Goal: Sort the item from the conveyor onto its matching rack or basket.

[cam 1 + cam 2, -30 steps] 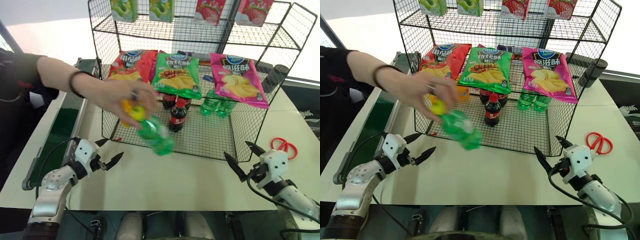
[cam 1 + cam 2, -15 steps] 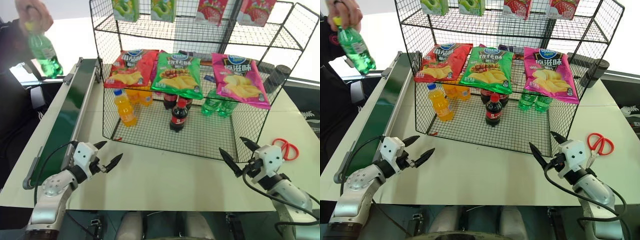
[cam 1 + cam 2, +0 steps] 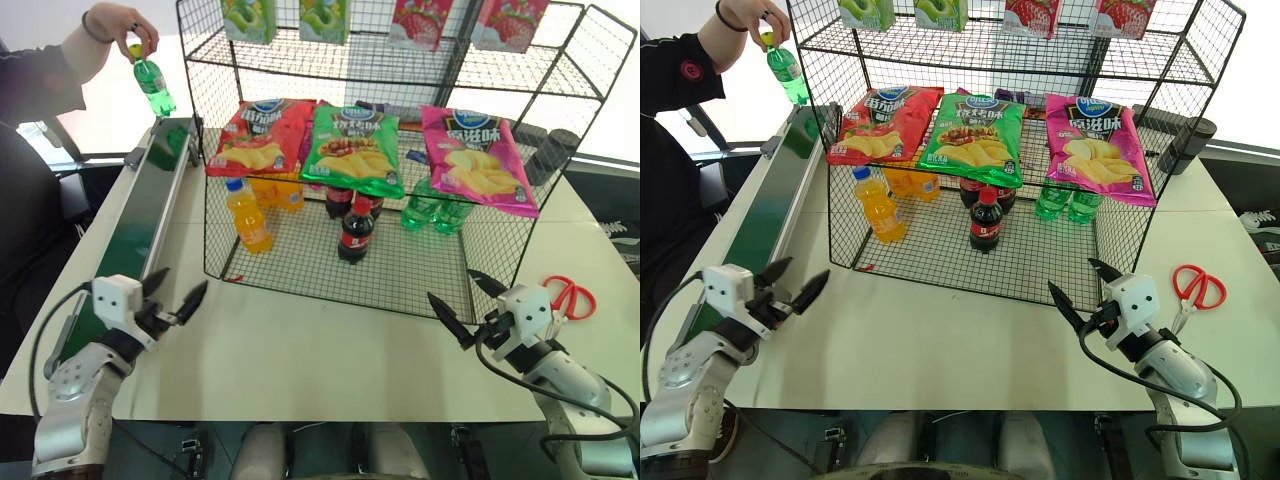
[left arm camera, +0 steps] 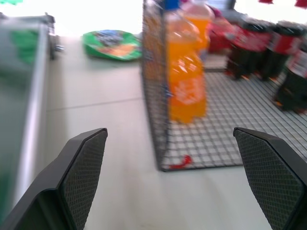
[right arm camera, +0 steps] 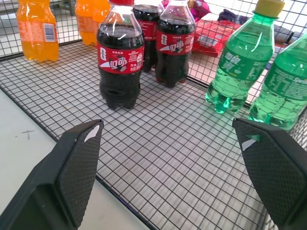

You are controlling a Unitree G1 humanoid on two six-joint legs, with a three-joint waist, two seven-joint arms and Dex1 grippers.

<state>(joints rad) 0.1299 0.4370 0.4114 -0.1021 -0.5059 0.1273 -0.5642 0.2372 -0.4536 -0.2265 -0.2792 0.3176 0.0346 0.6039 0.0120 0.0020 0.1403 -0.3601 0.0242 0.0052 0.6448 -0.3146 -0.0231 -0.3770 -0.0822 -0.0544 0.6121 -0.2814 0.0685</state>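
Little print can be read with certainty: the three snack bags hung on the front of the rack, red on the left, green in the middle and pink on the right, each carry a blue oval brand badge and Chinese lettering at the top, too small to make out. In the right wrist view the nearest cola bottle on the rack's bottom tier has a red label with white Chinese characters, and the green soda bottle to its right has a green label with white Chinese lettering. The cartons standing on the rack's upper shelf show fruit pictures whose print is illegible.
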